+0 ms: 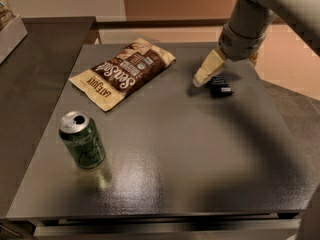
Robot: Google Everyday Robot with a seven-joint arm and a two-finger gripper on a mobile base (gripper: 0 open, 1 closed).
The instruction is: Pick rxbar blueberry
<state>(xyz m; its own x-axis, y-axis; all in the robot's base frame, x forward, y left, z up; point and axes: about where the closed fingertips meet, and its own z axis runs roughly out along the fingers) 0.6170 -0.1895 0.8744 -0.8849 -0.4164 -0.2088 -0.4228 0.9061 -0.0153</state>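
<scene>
The rxbar blueberry [219, 86] is a small flat dark navy wrapper lying on the dark table [165, 159], at its far right. My gripper [204, 76] hangs from the pale arm that comes in from the upper right. Its cream tip is low over the table, right at the bar's left edge. I cannot tell whether it touches the bar. Part of the bar's far end is hidden behind the gripper.
A large tan-and-brown chip bag [125, 71] lies at the far left of the table. A green drink can [83, 140] stands upright near the front left. A darker counter [35, 59] adjoins the table on the left.
</scene>
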